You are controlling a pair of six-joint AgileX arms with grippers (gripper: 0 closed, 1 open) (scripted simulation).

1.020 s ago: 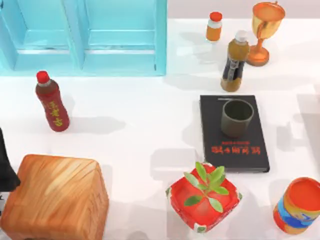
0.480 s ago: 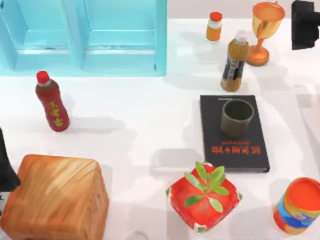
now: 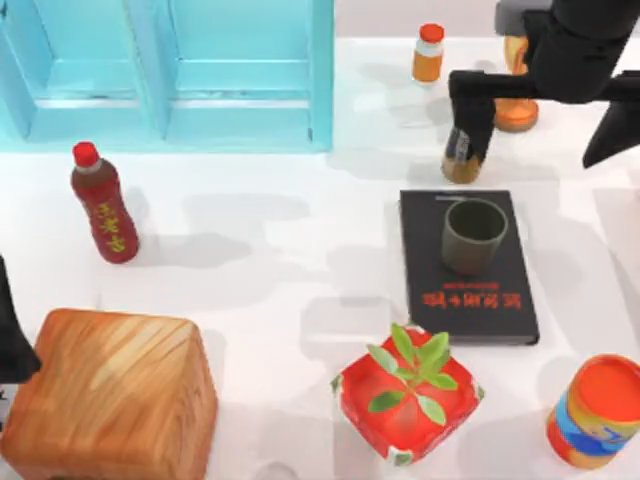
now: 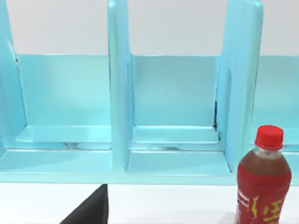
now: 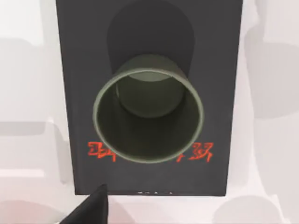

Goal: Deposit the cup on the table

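The dark grey-olive cup [image 3: 474, 235] stands upright on a black book [image 3: 470, 300] with red lettering, right of the middle of the white table [image 3: 280, 250]. My right gripper [image 3: 541, 120] hovers open behind the cup, its two dark fingers spread wide over the back-right bottles. In the right wrist view the cup [image 5: 148, 116] is seen straight from above, mouth open and hollow, on the book [image 5: 74, 93], with one dark fingertip [image 5: 91, 207] at the picture's edge. My left arm [image 3: 10, 335] is parked at the table's left edge.
A blue shelf unit [image 3: 170, 70] fills the back left, with a red-capped bottle [image 3: 103, 205] in front of it. A wooden block [image 3: 110, 395], a red potted plant [image 3: 408, 395] and an orange can [image 3: 595, 410] line the front. An amber bottle [image 3: 462, 150], a small orange bottle [image 3: 428, 52] and a goblet [image 3: 515, 112] stand at the back right.
My right arm has come in from the top right corner and moved left, now covering the goblet and the amber bottle's top. The cup has stayed on the book.
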